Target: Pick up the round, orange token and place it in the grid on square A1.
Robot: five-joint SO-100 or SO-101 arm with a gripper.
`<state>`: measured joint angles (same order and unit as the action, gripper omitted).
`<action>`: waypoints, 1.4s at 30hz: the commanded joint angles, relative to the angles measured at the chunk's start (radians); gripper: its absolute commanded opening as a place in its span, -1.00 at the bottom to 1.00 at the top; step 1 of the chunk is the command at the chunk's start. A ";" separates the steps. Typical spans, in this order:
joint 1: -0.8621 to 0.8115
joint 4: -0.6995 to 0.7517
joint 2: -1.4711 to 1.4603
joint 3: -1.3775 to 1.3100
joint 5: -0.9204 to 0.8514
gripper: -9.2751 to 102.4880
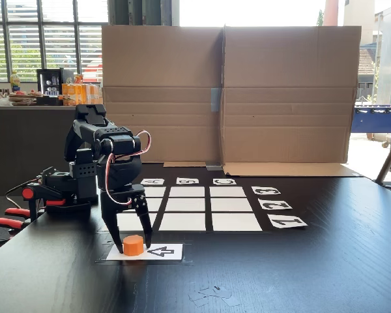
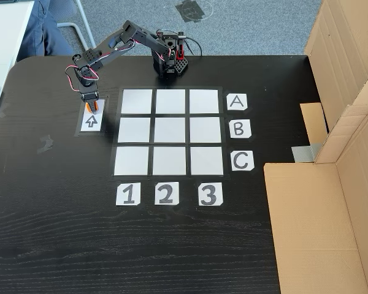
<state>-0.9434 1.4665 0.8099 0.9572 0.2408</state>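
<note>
Token (image 1: 133, 245) sits between my spread claw (image 1: 136, 242) fingers on the arrow card (image 1: 161, 251), so I straddle it ready to pinch, with square A1 (image 2: 136, 101) just beside me in the grid (image 2: 169, 131).

1 token (image 1: 133, 245), 9 cells, 6 labels, 1 arrow card (image 2: 91, 121)

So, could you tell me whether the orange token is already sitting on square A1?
No, the token sits on the arrow card, between the fingers of the gripper, outside the grid.
</note>
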 commanded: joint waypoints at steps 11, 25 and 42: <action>-0.002 -0.002 0.077 -0.044 0.002 -0.61; -0.092 0.061 0.469 0.003 -0.012 -0.60; -0.052 0.061 1.104 0.551 -0.069 -0.60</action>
<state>-1.0186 1.5294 1.8116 1.4542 0.1825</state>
